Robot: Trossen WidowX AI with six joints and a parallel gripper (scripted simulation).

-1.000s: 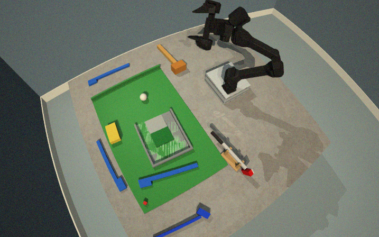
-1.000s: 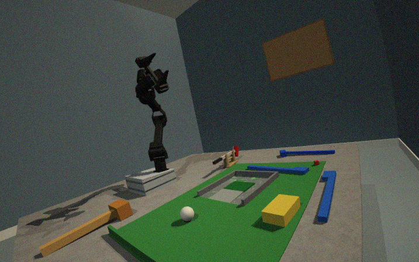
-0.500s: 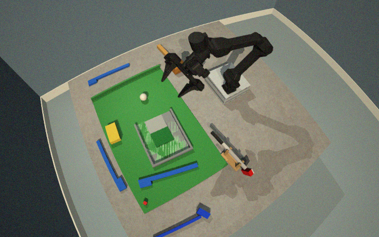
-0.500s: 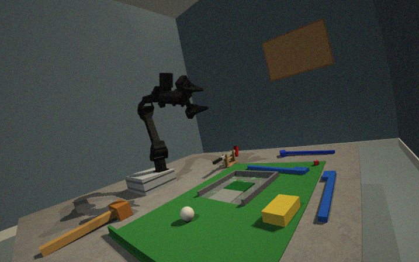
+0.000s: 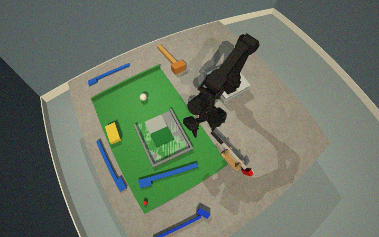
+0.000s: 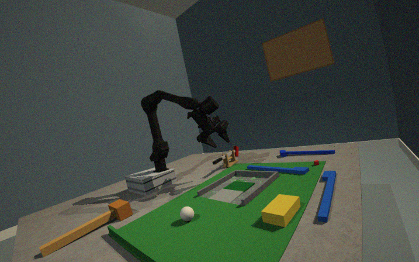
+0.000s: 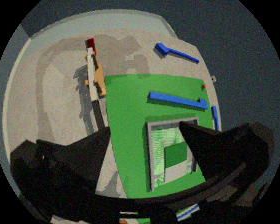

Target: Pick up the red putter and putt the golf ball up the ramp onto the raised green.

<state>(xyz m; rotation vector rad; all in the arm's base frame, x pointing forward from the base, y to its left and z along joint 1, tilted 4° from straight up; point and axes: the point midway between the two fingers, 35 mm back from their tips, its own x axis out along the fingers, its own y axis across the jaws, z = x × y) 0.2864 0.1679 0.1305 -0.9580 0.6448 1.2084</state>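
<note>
Nothing of the task is done yet: the black parallel-jaw gripper (image 6: pixel 215 136) hangs in the air with its jaws spread wide and nothing between them, above the edge of the flat green putting mat (image 5: pixel 117 111). The red-headed putter with a dark grip (image 5: pixel 234 154) lies across a small wooden stand (image 5: pixel 231 160) on the grey table beside the mat, well below and beyond the fingers. The white golf ball (image 5: pixel 142 96) sits on the mat near its far end, apart from the grey-walled raised green with its pale ramp (image 5: pixel 163 136). Left to do: descend, grasp the putter, carry it to the ball and strike.

Around lie several long blue L-shaped bars (one (image 5: pixel 167 174) rests on the mat just past the green), a yellow rectangular block (image 5: pixel 112 132) and an orange wooden mallet (image 5: pixel 172 60). None blocks the ball's line to the ramp, as far as I can judge.
</note>
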